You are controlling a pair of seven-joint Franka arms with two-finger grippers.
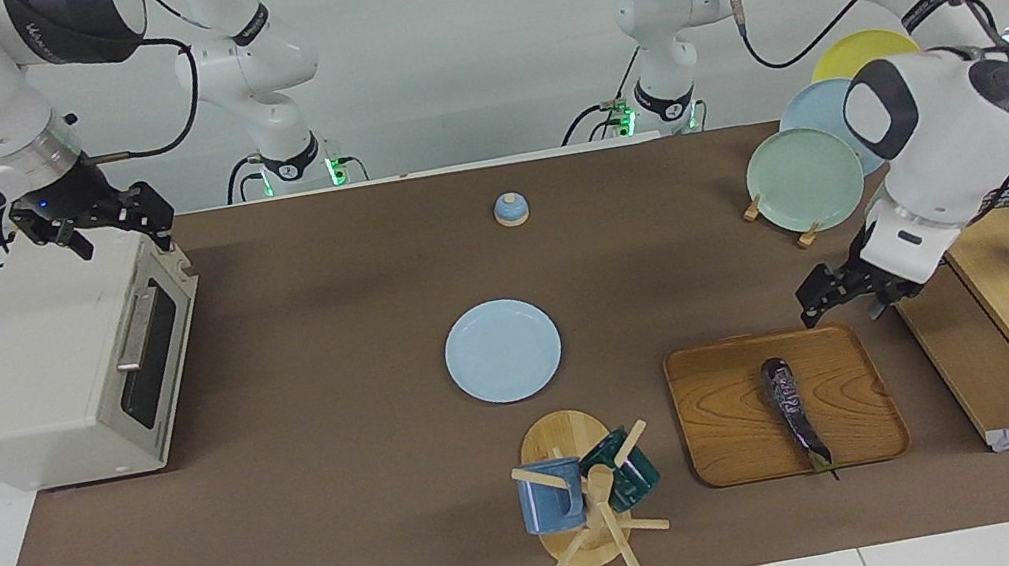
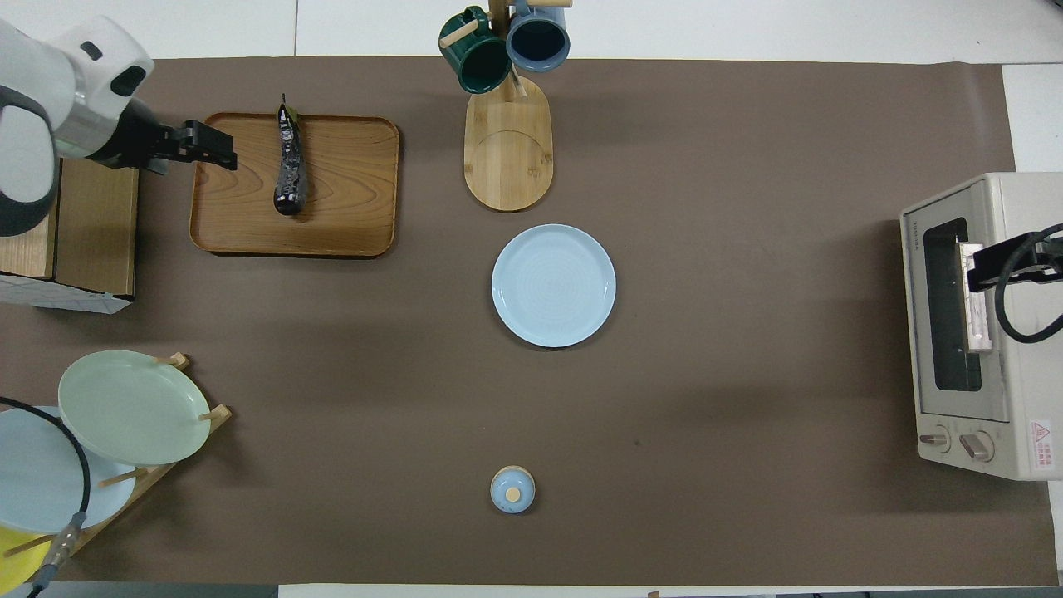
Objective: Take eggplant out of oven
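Now glossy slim eggplant (image 1: 794,412) on woodgrain tray (image 1: 733,449)

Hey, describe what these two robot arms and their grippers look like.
Both arms are glossy white with rounded segments and dark grey joint caps. Black cables loop along them, and green lights glow at their bases. The left gripper and right gripper are black.

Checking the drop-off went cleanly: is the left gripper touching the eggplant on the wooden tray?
Apart. The facing view shows the left gripper raised, open, over the tray's edge nearest the robots, with bare wood between it and the eggplant.
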